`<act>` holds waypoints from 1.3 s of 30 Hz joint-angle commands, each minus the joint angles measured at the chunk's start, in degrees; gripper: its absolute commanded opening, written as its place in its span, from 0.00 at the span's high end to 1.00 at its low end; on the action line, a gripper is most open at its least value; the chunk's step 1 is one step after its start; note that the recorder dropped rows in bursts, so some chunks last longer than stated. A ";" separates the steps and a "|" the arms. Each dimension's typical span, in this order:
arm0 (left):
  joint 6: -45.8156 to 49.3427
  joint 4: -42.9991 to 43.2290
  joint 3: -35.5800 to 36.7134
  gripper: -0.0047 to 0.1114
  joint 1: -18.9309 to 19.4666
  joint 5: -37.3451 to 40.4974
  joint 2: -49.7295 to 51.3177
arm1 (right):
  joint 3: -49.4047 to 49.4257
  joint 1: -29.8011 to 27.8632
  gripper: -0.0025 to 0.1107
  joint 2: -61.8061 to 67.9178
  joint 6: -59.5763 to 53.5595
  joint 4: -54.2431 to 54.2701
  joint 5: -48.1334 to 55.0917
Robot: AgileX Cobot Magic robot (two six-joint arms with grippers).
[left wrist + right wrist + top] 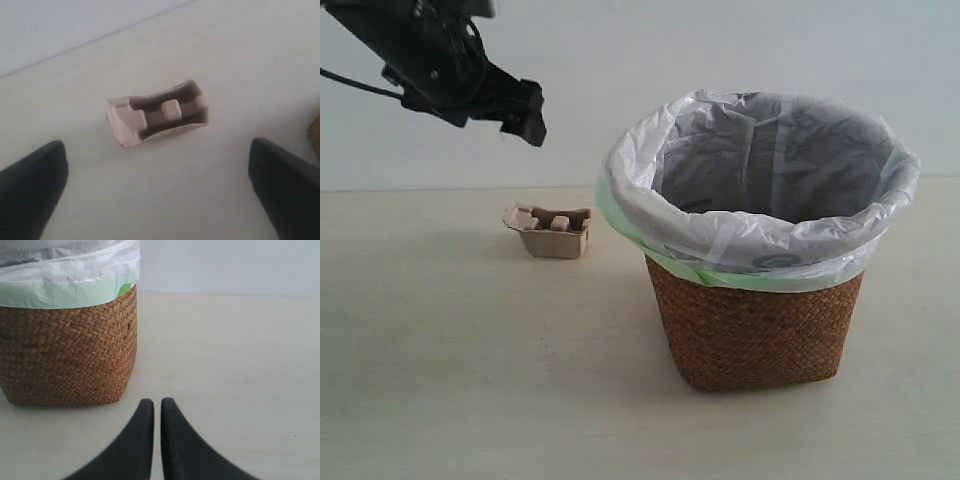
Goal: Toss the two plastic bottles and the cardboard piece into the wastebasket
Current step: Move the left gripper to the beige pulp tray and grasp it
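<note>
Cardboard piece (550,231), a small beige moulded-pulp tray with raised bumps, lies on the left part of the pale tabletop (440,380), open side up, with nothing touching it. My black left pincer (525,115) hangs in the air above it and a little further left. In the left wrist view its two fingers are spread wide, and the tray (157,113) sits on the table between and beyond the tips of that pincer (157,165).

To the right of the tray, near it but apart, stands the brown woven wicker wastebasket (750,335). It is upright and tapers downward, with a white translucent plastic liner (760,245), green at the edge, folded over its rim.

My black right pincer (157,405) shows only in its own wrist view. It is low over the table beside the basket (70,350), its fingers pressed nearly together and gripping nothing.
</note>
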 commanded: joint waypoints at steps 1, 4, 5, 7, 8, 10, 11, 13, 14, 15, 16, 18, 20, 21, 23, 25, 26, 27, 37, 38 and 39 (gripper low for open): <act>-2.73 -1.39 0.24 0.17 -0.11 -5.65 4.87 | -0.06 0.08 0.96 -0.32 -0.28 -0.46 -0.54; -3.12 -1.88 0.24 0.17 -0.11 -9.29 7.15 | -0.06 0.08 0.96 -0.32 -0.28 -0.46 -0.54; -3.12 -2.78 0.24 0.17 -0.11 -9.98 7.91 | -0.06 0.08 0.96 -0.32 -0.28 -0.46 -0.54; -3.12 -3.97 0.24 0.17 -0.11 -10.98 9.26 | -0.06 0.08 0.96 -0.32 -0.28 -0.46 -0.54; -3.12 -3.97 0.24 0.15 -0.11 -11.81 9.92 | -0.06 0.08 0.96 -0.32 -0.28 -0.46 -0.54; -3.12 -3.97 0.24 0.10 -0.11 -13.58 10.96 | -0.06 0.08 0.96 -0.32 -0.27 -0.46 -0.43; -3.27 -3.97 0.24 0.07 -0.11 -14.39 11.25 | -0.06 0.08 0.96 -0.32 -0.27 -0.46 -0.43; -3.40 -4.08 0.24 0.03 -0.11 -15.50 11.52 | -0.06 0.08 0.96 -0.32 -0.27 -0.46 -0.43; -3.80 -4.26 0.24 0.02 -0.11 -15.79 11.64 | -0.06 0.08 0.96 -0.32 -0.27 -0.46 -0.43; -4.17 -5.15 0.24 0.02 -0.11 -15.92 11.64 | -0.06 0.08 0.96 -0.32 -0.27 -0.46 -0.43; -4.17 -6.11 0.24 0.02 -0.11 -15.92 11.64 | -0.06 0.08 0.96 -0.32 -0.27 -0.46 -0.43; -3.30 -7.97 0.24 0.02 -0.11 -15.38 11.78 | -0.06 0.08 0.96 -0.32 -0.27 -0.46 -0.43; -1.04 -9.90 0.24 0.02 -0.24 -14.81 12.22 | -0.06 0.08 0.96 -0.32 -0.27 -0.46 -0.43; 0.28 -10.52 0.24 0.02 -0.24 -14.24 12.48 | -0.06 0.08 0.96 -0.32 -0.27 -0.46 -0.43; 1.07 -10.75 0.24 0.02 -0.24 -14.12 13.02 | -0.06 0.08 0.96 -0.32 -0.27 -0.46 -0.43; 1.07 -10.75 0.24 0.02 -0.24 -14.78 13.56 | -0.06 0.08 0.96 -0.32 -0.27 -0.46 -0.43; 1.07 -10.75 0.24 0.02 -0.24 -14.78 13.95 | -0.06 0.08 0.96 -0.32 -0.27 -0.46 -0.43; 1.32 -10.75 0.24 0.02 -0.24 -15.22 14.10 | -0.06 0.08 0.96 -0.32 -0.27 -0.46 -0.43; 56.16 -10.75 0.24 0.02 -3.02 -17.82 14.75 | -0.06 0.08 0.96 -0.32 -0.27 -0.46 -0.43; 58.64 -10.75 0.24 0.02 -3.44 -18.41 14.75 | -0.06 0.08 0.96 -0.32 -0.27 -0.46 -0.43; 59.96 -10.75 0.24 0.02 -3.49 -18.53 14.75 | -0.06 0.08 0.96 -0.32 -0.27 -0.46 -0.43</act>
